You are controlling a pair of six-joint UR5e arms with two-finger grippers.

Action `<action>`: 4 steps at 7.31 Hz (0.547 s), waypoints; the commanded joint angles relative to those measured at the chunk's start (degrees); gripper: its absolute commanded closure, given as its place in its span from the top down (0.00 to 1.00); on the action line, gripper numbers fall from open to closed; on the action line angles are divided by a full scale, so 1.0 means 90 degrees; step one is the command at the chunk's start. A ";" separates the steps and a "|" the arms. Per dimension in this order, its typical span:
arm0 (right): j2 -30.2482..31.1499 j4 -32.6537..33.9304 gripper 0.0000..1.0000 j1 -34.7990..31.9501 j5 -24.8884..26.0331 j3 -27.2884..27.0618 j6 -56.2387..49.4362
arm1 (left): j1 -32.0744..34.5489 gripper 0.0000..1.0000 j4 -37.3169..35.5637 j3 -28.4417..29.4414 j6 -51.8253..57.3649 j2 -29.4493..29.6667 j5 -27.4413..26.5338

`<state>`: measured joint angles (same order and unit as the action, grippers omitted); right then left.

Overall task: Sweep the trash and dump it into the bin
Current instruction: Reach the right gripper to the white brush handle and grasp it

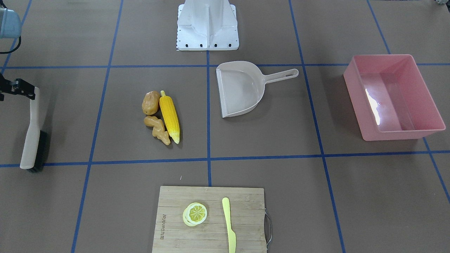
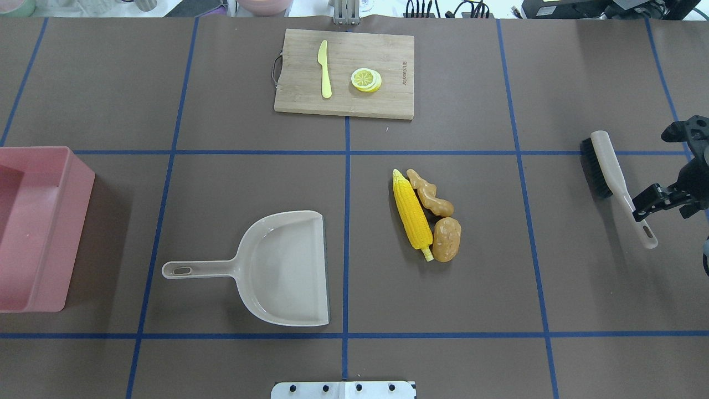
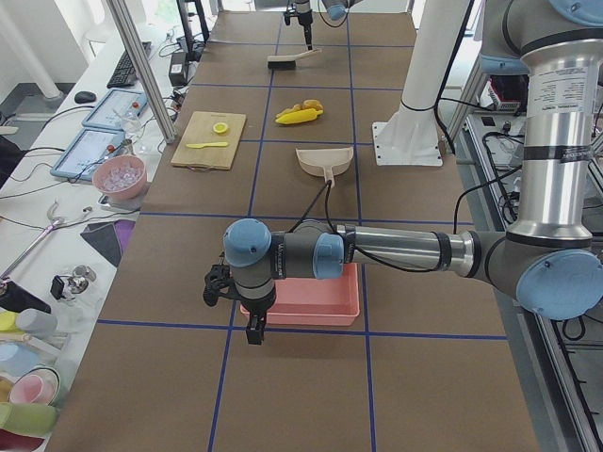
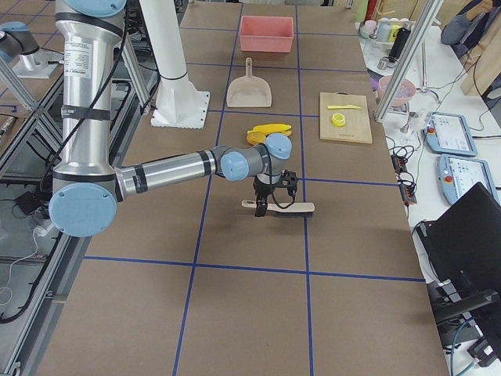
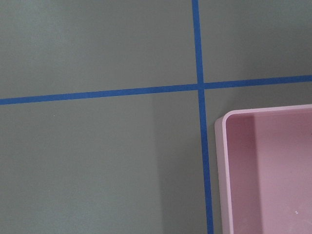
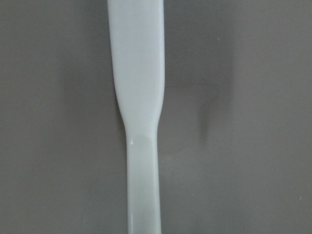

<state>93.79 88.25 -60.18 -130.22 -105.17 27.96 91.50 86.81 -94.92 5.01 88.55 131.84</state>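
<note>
Right hand (image 2: 636, 204) at the brush (image 2: 608, 163) handle, right of bench (image 2: 498, 288)
Cannot tell right hand's grip; left hand (image 3: 254, 330) hangs empty by the pink bin (image 3: 320, 301)'s corner

Bright, even, diffuse light from above in all views; the front and overhead views are sharp, with clean colour. Shadows are soft and short: the bin (image 2: 80, 210) throws a faint one onto the table (image 2: 471, 310) on the side facing the dustpan (image 2: 288, 277), and the brush (image 1: 31, 140) a narrow one beside it. In the front view a white streak of glare lies on the bin's glossy floor; the dustpan shows only a weak sheen. The left wrist view renders the table grey-green. In the right wrist view the brush handle is nearly washed out and soft-edged, with blurred shadows on either side. In both side views the tape lines (image 3: 254, 179) converge strongly.
</note>
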 commanded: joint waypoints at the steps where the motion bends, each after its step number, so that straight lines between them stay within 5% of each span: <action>1: -0.0322 -0.0001 1.00 0.0172 -0.0003 0.0415 0.0009 | 0.0000 0.98 -0.0006 -0.0010 0.0000 0.0005 0.0000; 4: -0.0460 -0.0001 0.93 0.0299 0.0006 0.0748 -0.0001 | 0.0000 0.98 -0.0006 -0.0020 0.0010 0.0015 0.0000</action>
<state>89.97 88.24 -58.04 -130.24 -99.37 28.02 91.49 86.75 -95.04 5.03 88.67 131.84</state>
